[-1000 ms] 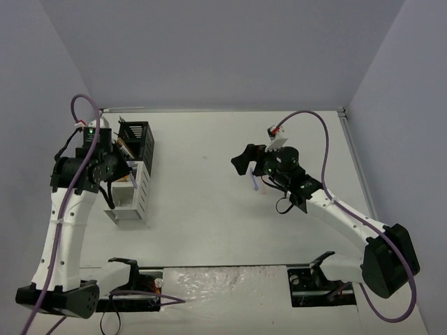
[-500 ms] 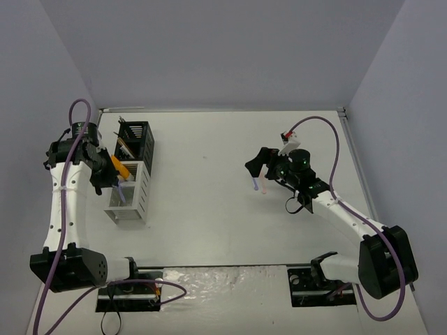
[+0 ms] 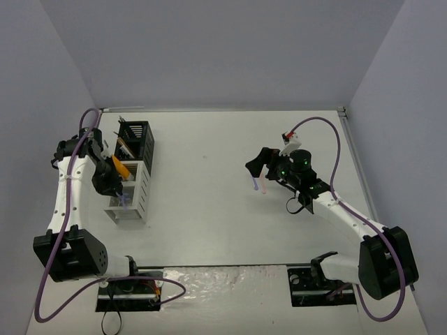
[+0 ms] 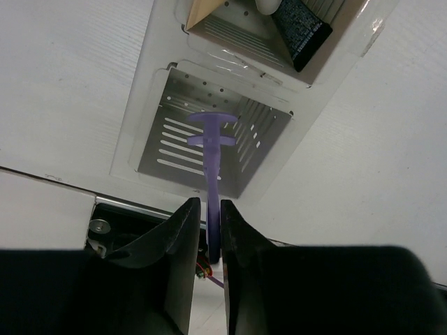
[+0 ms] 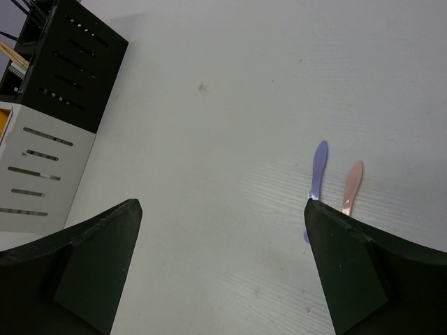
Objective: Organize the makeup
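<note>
My left gripper [image 3: 115, 183] is shut on a small purple tool [image 4: 211, 157] and holds it upright, its disc end over the near white compartment of the rack [image 4: 174, 136]. The tool also shows in the top view [image 3: 124, 200]. The orange tube [image 3: 119, 168] stands in the rack's middle compartment. Thin pencils and brushes [image 3: 123, 142] stick out of the black far compartment. My right gripper [image 3: 257, 165] is open and empty, above a purple spatula [image 5: 318, 171] and a pink spatula [image 5: 351, 187] that lie side by side on the table.
The black-and-white rack [image 3: 142, 183] stands at the table's left, also seen in the right wrist view [image 5: 66, 77]. Its neighbouring compartment holds a black tube end [image 4: 300, 24] and a tan item [image 4: 209, 14]. Side walls close in the table.
My left gripper has swung back toward the near end of the rack with the purple tool, now over the near compartment. The right gripper shifted slightly right, then stayed still.
</note>
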Available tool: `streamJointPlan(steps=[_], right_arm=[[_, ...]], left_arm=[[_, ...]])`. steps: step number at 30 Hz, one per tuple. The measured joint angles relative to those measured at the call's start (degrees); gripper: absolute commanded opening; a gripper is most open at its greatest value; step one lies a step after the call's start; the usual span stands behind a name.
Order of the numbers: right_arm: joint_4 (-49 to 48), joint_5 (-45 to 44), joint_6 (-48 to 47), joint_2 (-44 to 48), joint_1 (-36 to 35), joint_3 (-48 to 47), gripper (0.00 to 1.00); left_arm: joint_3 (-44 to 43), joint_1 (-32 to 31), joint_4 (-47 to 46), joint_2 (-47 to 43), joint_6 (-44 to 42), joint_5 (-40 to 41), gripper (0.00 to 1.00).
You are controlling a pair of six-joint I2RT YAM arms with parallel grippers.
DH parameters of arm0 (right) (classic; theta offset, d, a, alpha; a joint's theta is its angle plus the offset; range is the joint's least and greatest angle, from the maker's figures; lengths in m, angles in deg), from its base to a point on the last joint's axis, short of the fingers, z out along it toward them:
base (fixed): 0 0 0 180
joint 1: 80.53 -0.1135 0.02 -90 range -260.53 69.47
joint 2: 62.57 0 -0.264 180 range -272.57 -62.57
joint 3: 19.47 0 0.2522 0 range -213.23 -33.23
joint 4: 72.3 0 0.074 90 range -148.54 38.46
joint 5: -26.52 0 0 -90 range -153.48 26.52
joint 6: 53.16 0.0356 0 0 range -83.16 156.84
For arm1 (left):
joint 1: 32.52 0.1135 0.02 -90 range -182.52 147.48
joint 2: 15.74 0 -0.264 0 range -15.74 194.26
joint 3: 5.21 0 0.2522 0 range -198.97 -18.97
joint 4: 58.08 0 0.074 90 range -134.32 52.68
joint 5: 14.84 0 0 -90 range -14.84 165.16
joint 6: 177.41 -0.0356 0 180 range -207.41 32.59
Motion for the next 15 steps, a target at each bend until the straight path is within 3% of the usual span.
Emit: streamJointPlan(steps=[1,2,8,15], right_arm=[[0.0,0.0,0.0,0.0,0.1,0.0,1.00],[0.0,0.0,0.1,0.0,0.2,0.1,1.00],[0.2,0.0,0.1,0.0,1.0,0.1,1.00],[3.6,-2.7,-1.1,0.0,1.1,0.1,0.94]], left_arm=[[0.1,0.1,-0.1,0.0,0.0,0.0,0.37],[0.2,0.2,-0.2,0.0,-0.1,-0.1,0.38],[0.2,0.3,-0.8,0.0,-0.2,-0.1,0.71],[-2.5,0.3,-2.8,-1.1,0.3,-2.4,0.90]])
